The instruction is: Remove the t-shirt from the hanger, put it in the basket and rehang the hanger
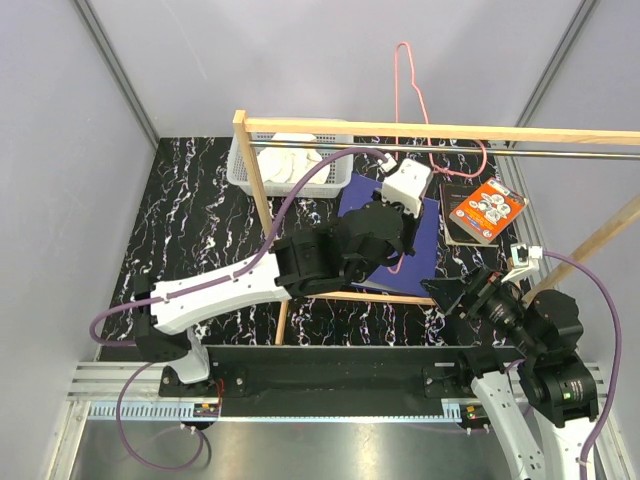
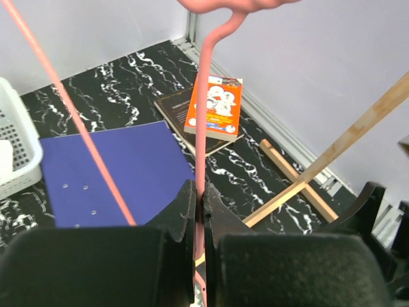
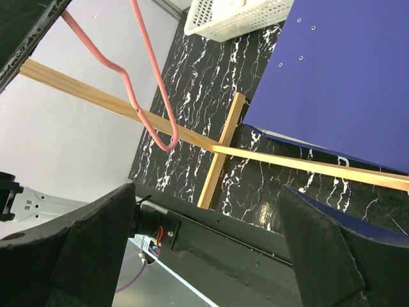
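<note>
The left gripper (image 2: 199, 199) clenched the bare hanger (image 2: 204, 115) above the table, and the t-shirt (image 1: 285, 160) seemingly lay in the basket (image 1: 238, 172) by the far edge. The right gripper (image 3: 206, 192) hung released and empty. A careless swing could snag the hook on the wooden rack (image 1: 450, 130).

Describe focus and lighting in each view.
Top external: even soft light, everything sharp. Left wrist: the hanger blurs near the top edge; the orange book is crisp. Right wrist: its dark fingers lack detail; the blue sheet is sharp.
</note>
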Controlling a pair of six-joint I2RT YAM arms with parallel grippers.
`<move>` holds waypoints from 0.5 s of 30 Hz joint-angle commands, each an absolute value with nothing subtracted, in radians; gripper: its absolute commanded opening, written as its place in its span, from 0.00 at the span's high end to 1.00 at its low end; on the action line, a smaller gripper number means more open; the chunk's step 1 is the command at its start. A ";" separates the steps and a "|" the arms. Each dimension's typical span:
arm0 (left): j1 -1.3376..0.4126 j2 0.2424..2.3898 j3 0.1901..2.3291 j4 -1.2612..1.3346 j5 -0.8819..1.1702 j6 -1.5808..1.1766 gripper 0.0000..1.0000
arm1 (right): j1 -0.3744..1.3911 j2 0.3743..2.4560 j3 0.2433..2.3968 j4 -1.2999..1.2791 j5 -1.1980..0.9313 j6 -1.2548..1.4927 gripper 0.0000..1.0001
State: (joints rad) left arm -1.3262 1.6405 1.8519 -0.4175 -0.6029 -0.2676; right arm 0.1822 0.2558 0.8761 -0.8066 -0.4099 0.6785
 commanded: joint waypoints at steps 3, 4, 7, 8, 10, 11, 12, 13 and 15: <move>-1.318 1.669 1.925 -0.411 -0.565 -0.314 1.00 | 0.187 0.245 0.876 -0.787 -0.417 0.681 0.00; -1.318 1.670 1.924 -0.414 -0.557 -0.319 1.00 | 0.186 0.245 0.877 -0.788 -0.416 0.681 0.00; -1.305 1.664 1.918 -0.434 -0.531 -0.347 0.92 | 0.186 0.241 0.879 -0.795 -0.411 0.680 0.00; -1.304 1.658 1.910 -0.445 -0.519 -0.363 0.85 | 0.187 0.239 0.880 -0.796 -0.410 0.680 0.00; -1.301 1.635 1.895 -0.445 -0.512 -0.380 0.77 | 0.186 0.238 0.879 -0.801 -0.410 0.678 0.00; -1.301 1.626 1.876 -0.445 -0.503 -0.394 0.72 | 0.184 0.238 0.880 -0.801 -0.410 0.681 0.00; -1.299 1.618 1.870 -0.445 -0.500 -0.397 0.66 | 0.186 0.238 0.881 -0.801 -0.410 0.681 0.00; -1.299 1.600 1.862 -0.445 -0.496 -0.406 0.64 | 0.184 0.236 0.882 -0.801 -0.410 0.683 0.00; -1.299 1.579 1.836 -0.449 -0.491 -0.419 0.57 | 0.186 0.236 0.884 -0.804 -0.410 0.683 0.00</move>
State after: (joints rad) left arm -1.3048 1.6619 1.8610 -0.4545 -0.5194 -0.3775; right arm 0.1822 0.2440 0.8707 -0.8108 -0.4099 0.6792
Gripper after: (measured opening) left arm 0.367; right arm 0.994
